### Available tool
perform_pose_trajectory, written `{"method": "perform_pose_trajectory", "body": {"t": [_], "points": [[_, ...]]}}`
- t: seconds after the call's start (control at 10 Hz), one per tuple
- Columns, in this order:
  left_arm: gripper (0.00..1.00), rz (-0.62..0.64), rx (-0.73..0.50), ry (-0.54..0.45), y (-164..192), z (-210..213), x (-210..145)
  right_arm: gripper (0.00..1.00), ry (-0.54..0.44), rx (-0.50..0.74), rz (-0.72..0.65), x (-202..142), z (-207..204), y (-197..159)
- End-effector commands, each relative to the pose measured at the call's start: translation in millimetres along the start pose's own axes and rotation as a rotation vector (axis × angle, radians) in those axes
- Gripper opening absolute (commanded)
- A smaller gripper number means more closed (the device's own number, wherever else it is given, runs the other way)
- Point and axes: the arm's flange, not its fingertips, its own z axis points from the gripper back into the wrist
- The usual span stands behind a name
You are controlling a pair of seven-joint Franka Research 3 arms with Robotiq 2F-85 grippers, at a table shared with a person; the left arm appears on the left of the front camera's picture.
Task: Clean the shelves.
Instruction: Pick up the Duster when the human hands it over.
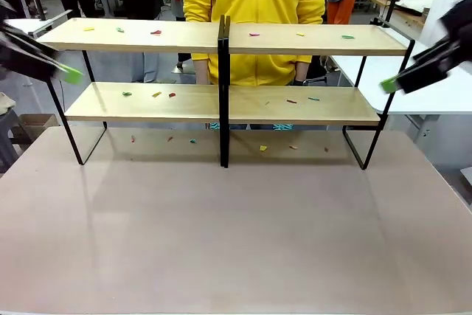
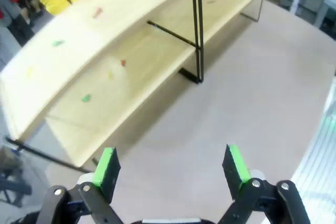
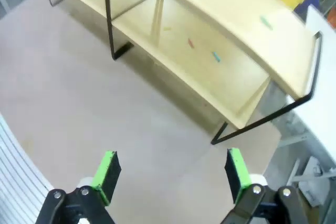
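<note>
Ahead of both pairs of jaws and well apart from them: the shelves [image 1: 184, 102], a wide two-tier rack of four light wooden boards on a thin black metal frame with a central black upright, standing on the large grey-brown tabletop [image 1: 236, 234]. Off the rack's left end, the black left gripper [image 1: 71, 74] with green pads; off its right end, the matching right gripper [image 1: 389, 84]; both blurred in the front view. Seen along the left gripper [image 2: 173, 169]: jaws spread wide, nothing between them, shelves [image 2: 121, 30] up and beyond the fingertips. Same along the right gripper [image 3: 170, 174]: jaws released and empty, shelves [image 3: 236, 19] beyond and above. Scattered over all four boards, small coloured scraps [image 1: 155, 32] of red, green, yellow and pink, none near either set of jaws; a few more on the tabletop under the lower boards. Beyond the rack, farther from the jaws again, a person [image 1: 254, 5] in a yellow hooded top. Judging by this, cleaning hardly begun: approach stage, no scrap yet gripped. Any picking-up would call for bringing one open pair of jaws in over a board, straddling a single scrap, closing finely on something thin and flat; under the top boards, little headroom, so a low, level entry.
</note>
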Motion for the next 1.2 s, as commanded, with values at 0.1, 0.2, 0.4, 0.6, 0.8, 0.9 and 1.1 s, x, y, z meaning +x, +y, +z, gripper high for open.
{"method": "perform_pose_trajectory", "body": {"t": [0.1,0.2,0.4,0.6,0.8,0.9,1.1], "points": [[1.0,0.003,-0.026,-0.1,-48,22,-102,1.0,-0.044,0.009,0.036,-28,-10,6],[1.0,0.005,-0.013,-0.133,-49,27,-100,1.0,-0.048,0.016,0.032,-29,-11,5],[1.0,0.068,0.024,-0.194,-41,22,-90,1.0,-0.042,0.018,0.022,-27,-16,4],[1.0,0.162,0.059,-0.177,-40,17,-90,1.0,-0.026,0.02,0.044,-29,-18,2],[1.0,0.277,0.138,-0.166,-35,14,-85,1.0,-0.016,0.047,0.036,-29,-26,-1],[1.0,0.305,0.17,-0.152,-40,11,-83,1.0,-0.019,0.051,0.046,-31,-26,-3],[1.0,0.277,0.174,-0.106,-46,2,-69,1.0,-0.011,0.062,0.061,-36,-31,-7]]}}
